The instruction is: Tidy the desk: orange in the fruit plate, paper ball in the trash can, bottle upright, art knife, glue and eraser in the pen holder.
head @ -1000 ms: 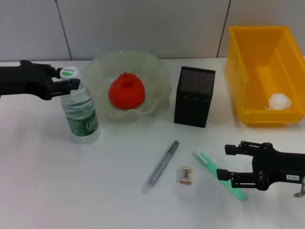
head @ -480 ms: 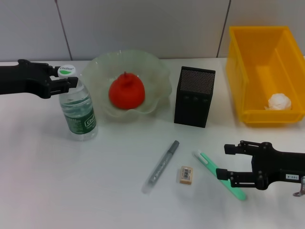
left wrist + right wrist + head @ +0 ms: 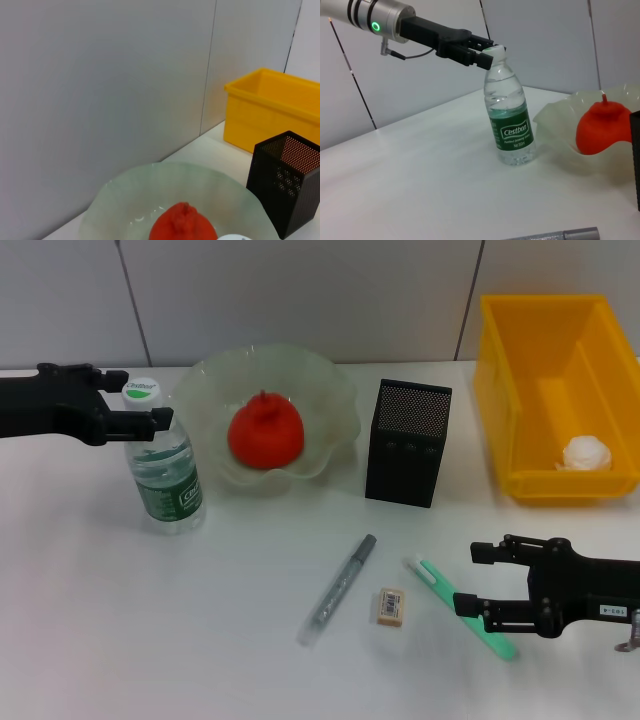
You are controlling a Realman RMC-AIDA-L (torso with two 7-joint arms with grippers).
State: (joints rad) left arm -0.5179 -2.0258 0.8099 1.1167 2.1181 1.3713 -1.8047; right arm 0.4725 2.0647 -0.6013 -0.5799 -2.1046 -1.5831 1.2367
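Yellow trash can (image 3: 548, 390) at upper right holds the paper ball (image 3: 586, 453). The orange (image 3: 265, 431) sits in the fruit plate (image 3: 335, 400), upper centre. The bottle (image 3: 164, 471) stands upright at left, left gripper (image 3: 141, 402) spread around its cap. At lower right, the right gripper (image 3: 482, 580) is released over a green art knife (image 3: 460, 605).

Lab bench, white table (image 3: 200, 640), plain panelled wall (image 3: 300, 290)

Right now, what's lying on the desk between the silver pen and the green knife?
The eraser lies between the pen and the knife, touching neither; the head view shows it.
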